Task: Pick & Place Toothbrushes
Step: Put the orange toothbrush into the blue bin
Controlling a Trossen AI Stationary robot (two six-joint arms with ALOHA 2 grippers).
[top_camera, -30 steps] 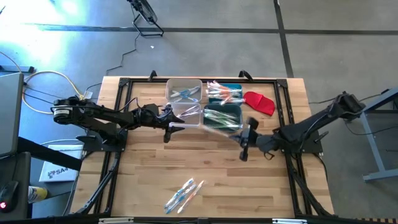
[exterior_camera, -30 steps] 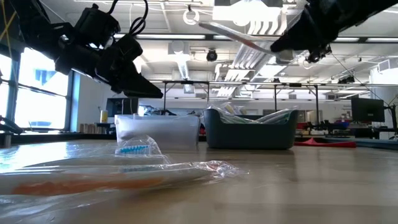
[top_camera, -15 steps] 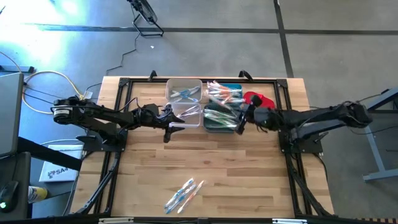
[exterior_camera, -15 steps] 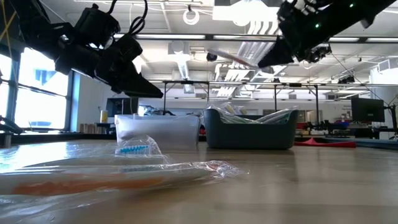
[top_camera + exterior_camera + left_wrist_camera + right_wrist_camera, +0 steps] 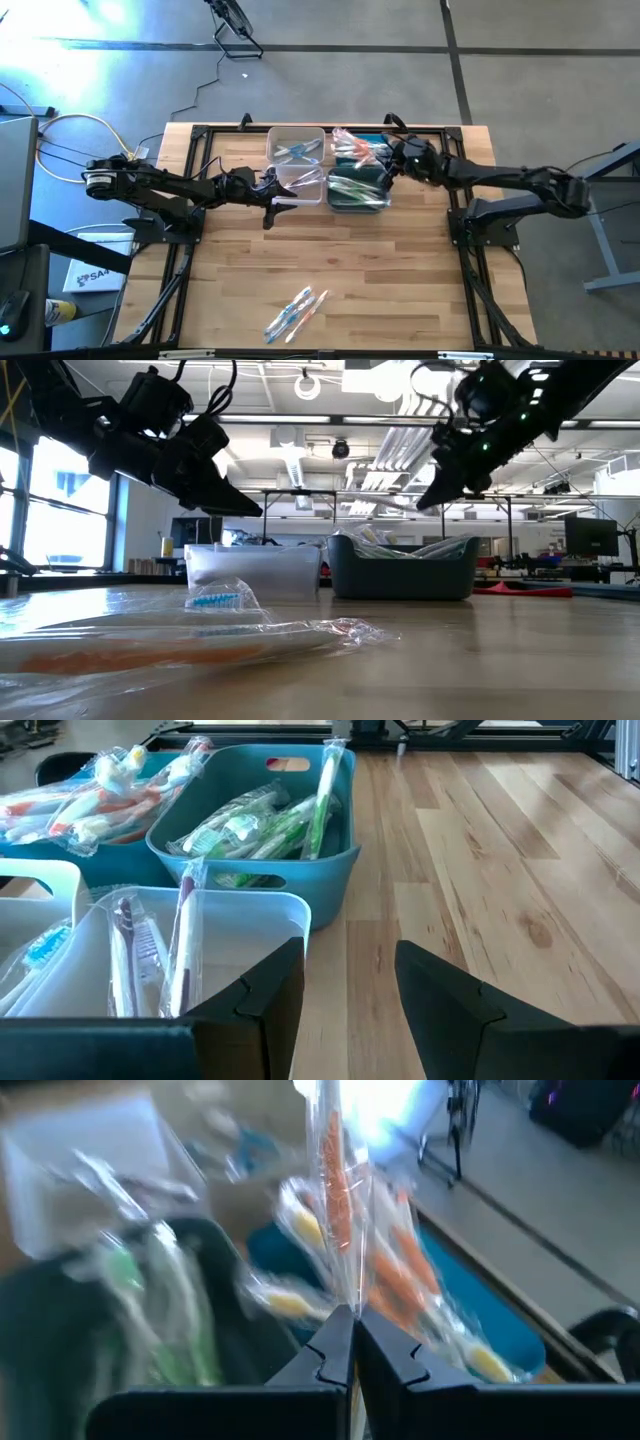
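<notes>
The right gripper (image 5: 345, 1342) has its fingers squeezed shut on an orange toothbrush in a clear wrapper (image 5: 338, 1210), held up over the bin of orange toothbrushes (image 5: 352, 146). The wrapper is thin and slippery, so I think it could slide out or land in the bin of green toothbrushes (image 5: 357, 190) just beside. The left gripper (image 5: 350, 995) waits by the clear bins (image 5: 297, 165), fingers open and empty. More toothbrushes (image 5: 296, 313) lie on the counter (image 5: 400, 290). I can't read any writing.

The left gripper (image 5: 348, 1005) hangs with fingers apart at the white bin's (image 5: 200, 910) corner. Beyond it, a teal bin (image 5: 300, 870) holds green toothbrushes (image 5: 262, 825).
</notes>
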